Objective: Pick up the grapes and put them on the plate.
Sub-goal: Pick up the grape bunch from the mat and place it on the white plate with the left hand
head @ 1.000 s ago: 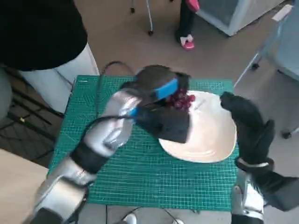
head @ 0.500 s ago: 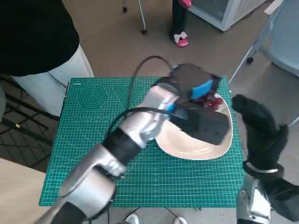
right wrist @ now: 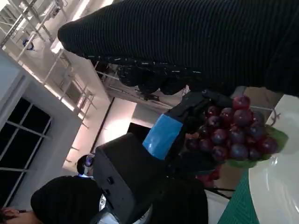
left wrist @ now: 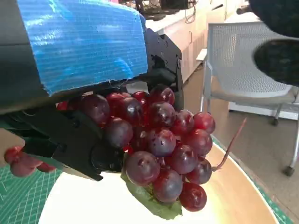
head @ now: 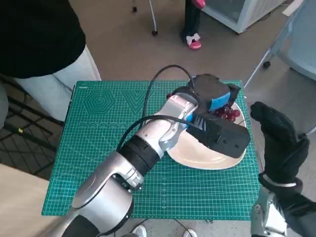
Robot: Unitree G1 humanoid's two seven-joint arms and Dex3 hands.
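The left hand grips the grapes, a dark red bunch with a green leaf under it, and holds them over the far part of the cream plate; whether the lowest grapes touch the plate I cannot tell. The plate lies on the right side of a green mat. The gloved right hand is raised just beside the plate's right edge, holding nothing, fingers apart
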